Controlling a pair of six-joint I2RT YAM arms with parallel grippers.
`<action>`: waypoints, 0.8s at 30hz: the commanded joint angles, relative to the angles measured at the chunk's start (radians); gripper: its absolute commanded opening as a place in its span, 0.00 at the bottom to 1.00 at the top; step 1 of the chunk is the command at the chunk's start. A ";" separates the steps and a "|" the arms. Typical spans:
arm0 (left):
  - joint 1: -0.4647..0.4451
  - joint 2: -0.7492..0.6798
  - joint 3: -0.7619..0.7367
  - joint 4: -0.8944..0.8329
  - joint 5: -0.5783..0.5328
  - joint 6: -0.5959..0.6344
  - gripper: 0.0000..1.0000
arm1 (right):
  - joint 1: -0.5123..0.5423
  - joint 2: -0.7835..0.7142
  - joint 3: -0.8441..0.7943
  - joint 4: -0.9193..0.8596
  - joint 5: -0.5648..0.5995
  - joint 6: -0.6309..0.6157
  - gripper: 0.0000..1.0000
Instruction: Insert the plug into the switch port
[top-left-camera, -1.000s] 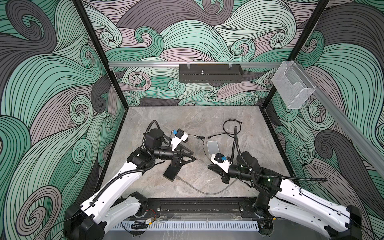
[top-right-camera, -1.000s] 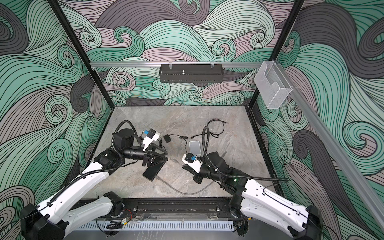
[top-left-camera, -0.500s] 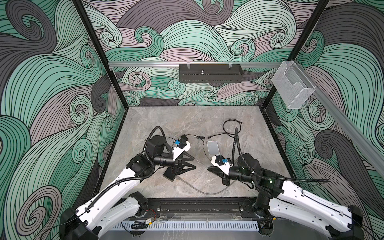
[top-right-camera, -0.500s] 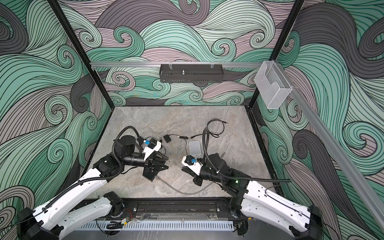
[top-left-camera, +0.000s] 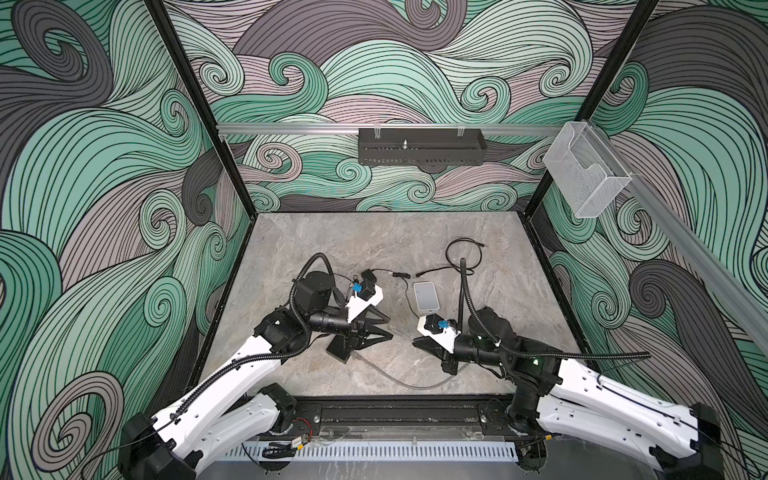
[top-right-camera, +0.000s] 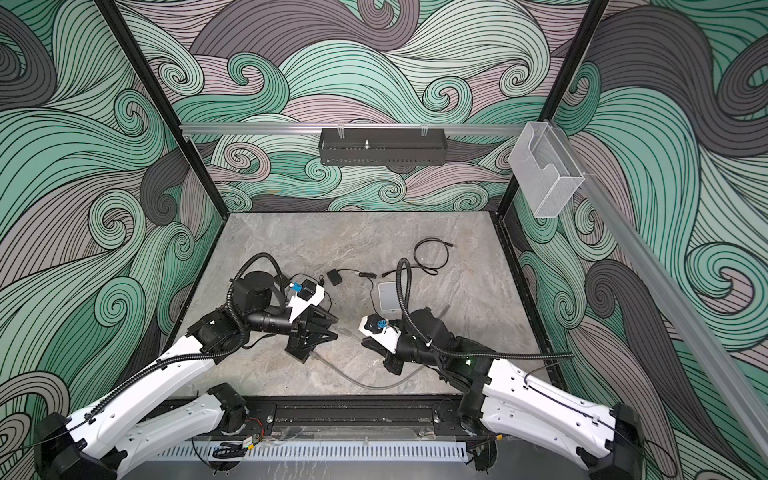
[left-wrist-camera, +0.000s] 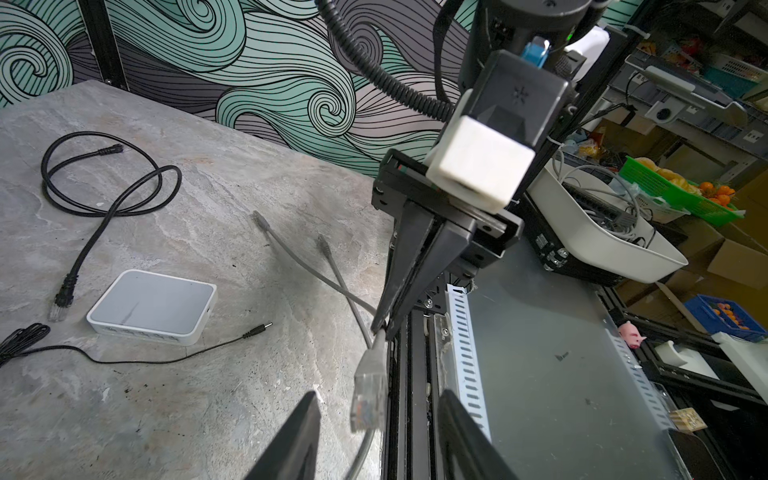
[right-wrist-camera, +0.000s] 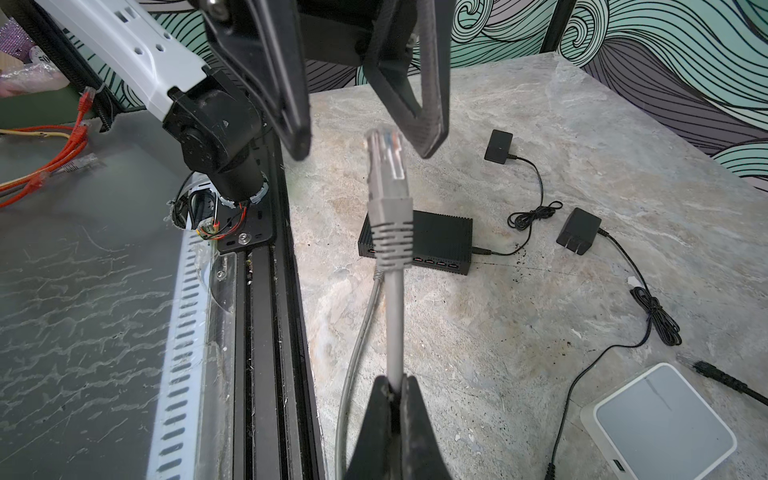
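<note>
My R jaws clamp grey cable behind plug; L jaws apart, straddling its tip. I should close L squarely on plug body before R lets go.

Left tool jaws apart; right tool clamped.

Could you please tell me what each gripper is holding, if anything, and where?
The right gripper pinches the grey cable behind its plug; the left gripper is open around that plug, gripping nothing.
</note>
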 joint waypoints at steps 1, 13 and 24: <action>-0.007 0.013 0.041 -0.029 0.003 0.017 0.48 | 0.009 -0.005 0.018 0.004 0.011 -0.002 0.00; -0.023 0.033 0.056 -0.058 0.001 0.020 0.46 | 0.018 0.011 0.029 0.018 0.014 -0.006 0.00; -0.026 0.060 0.070 -0.074 0.005 0.024 0.40 | 0.023 0.020 0.036 0.024 0.021 -0.016 0.00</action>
